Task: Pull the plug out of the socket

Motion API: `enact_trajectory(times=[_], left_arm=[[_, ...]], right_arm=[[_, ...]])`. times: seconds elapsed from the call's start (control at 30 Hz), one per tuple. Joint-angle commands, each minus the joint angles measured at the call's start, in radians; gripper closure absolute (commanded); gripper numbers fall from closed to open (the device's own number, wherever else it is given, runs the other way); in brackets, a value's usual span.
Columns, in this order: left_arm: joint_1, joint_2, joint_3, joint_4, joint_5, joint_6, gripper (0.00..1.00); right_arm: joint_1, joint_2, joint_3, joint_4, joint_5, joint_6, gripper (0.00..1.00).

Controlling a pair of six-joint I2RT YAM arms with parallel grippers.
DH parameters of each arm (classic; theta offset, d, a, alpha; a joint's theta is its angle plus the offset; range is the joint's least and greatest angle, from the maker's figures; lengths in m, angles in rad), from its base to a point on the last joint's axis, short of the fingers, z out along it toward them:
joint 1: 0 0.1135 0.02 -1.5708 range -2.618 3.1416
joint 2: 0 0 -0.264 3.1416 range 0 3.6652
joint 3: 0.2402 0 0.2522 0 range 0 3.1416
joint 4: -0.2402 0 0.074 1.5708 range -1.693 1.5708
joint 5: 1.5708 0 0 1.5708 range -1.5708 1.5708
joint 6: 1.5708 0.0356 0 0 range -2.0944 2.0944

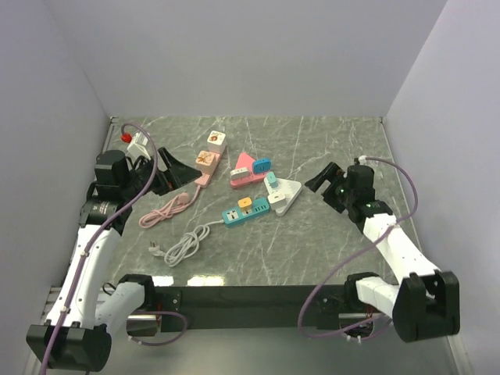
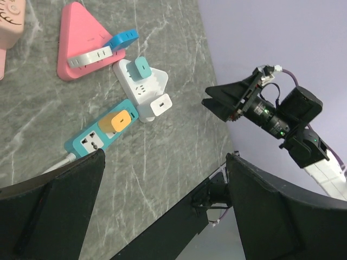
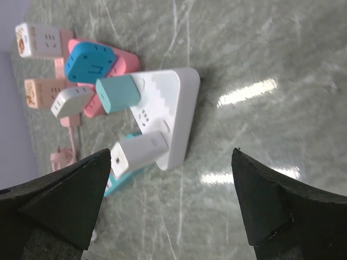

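A white triangular socket (image 1: 287, 191) lies mid-table with a teal plug (image 1: 271, 181) and a white plug (image 1: 280, 200) in it. In the right wrist view the socket (image 3: 168, 103), teal plug (image 3: 118, 93) and white plug (image 3: 138, 153) lie ahead of my open, empty right gripper (image 3: 171, 154). That gripper (image 1: 320, 178) hovers just right of the socket. My left gripper (image 1: 176, 173) is open and empty at the left, above the table (image 2: 165, 157). Its view shows the socket (image 2: 154, 81) further off.
A pink triangular socket (image 1: 242, 169) carries a blue plug (image 1: 262, 165). A teal power strip (image 1: 244, 212) holds an orange plug (image 1: 244, 202). A pink strip with cube adapters (image 1: 209, 160), a pink cable (image 1: 164, 211) and a white coiled cable (image 1: 183, 246) lie left.
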Motion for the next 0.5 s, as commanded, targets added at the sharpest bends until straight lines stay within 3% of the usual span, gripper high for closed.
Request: enact_trajectory(times=[0.0, 0.23, 0.47], left_arm=[[-0.006, -0.040, -0.012, -0.001, -0.023, 0.002, 0.01], [-0.015, -0.051, -0.047, 0.051, -0.019, -0.046, 0.01], [-0.018, -0.043, -0.036, 0.020, -0.037, -0.029, 0.01]], right_arm=[[0.013, 0.077, -0.017, 0.212, -0.012, 0.064, 0.02], [0.105, 0.303, 0.055, 0.322, -0.012, 0.075, 0.03], [0.150, 0.413, 0.071, 0.410, 0.023, 0.132, 0.03]])
